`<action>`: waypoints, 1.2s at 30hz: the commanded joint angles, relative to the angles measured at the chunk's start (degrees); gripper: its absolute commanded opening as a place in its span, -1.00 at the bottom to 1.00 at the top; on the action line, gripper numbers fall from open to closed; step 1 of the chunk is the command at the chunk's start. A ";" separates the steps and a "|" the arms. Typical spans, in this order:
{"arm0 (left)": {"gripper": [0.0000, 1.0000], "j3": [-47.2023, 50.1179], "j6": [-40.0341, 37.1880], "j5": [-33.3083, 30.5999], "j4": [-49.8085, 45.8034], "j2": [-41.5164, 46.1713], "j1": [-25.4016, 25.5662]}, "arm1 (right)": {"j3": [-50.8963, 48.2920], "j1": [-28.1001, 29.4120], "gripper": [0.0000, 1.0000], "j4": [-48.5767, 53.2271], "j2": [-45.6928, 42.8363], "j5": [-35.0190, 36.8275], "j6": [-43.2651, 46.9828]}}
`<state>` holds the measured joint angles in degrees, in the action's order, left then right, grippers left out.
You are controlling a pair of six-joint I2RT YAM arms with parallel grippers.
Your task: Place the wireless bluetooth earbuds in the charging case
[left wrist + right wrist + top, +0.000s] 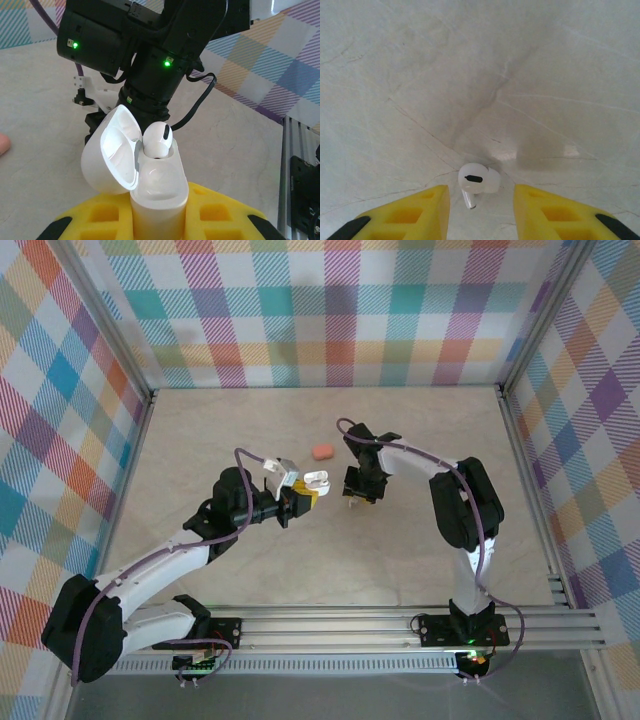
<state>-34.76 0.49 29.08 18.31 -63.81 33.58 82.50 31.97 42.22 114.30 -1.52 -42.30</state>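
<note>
Charging case (160, 187), lid open with a white earbud (159, 141) seated inside, is clamped in the left claw (160, 220). A second white earbud (479, 179) is seen untouched on the counter (470, 75) between the right claw's (481, 210) parted fingers.

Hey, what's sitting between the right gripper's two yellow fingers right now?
A white earbud lies on the table between the open jaws of the right gripper, touching neither. This shows in the right wrist view.
</note>
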 commanded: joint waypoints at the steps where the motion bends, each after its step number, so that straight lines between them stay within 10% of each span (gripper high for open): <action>1: -1.00 -1.58 -1.75 1.79 1.03 0.35 -0.10 | 0.82 0.54 -0.23 -0.29 1.27 0.90 -1.55; 36: -1.00 10.09 1.03 -1.92 6.02 8.34 -0.18 | -3.98 3.05 -0.71 -8.21 -9.68 6.83 4.80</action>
<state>-26.04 0.58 27.81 19.92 -57.17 33.58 79.22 34.13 37.01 110.32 2.11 -40.27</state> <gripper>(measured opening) 0.192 0.177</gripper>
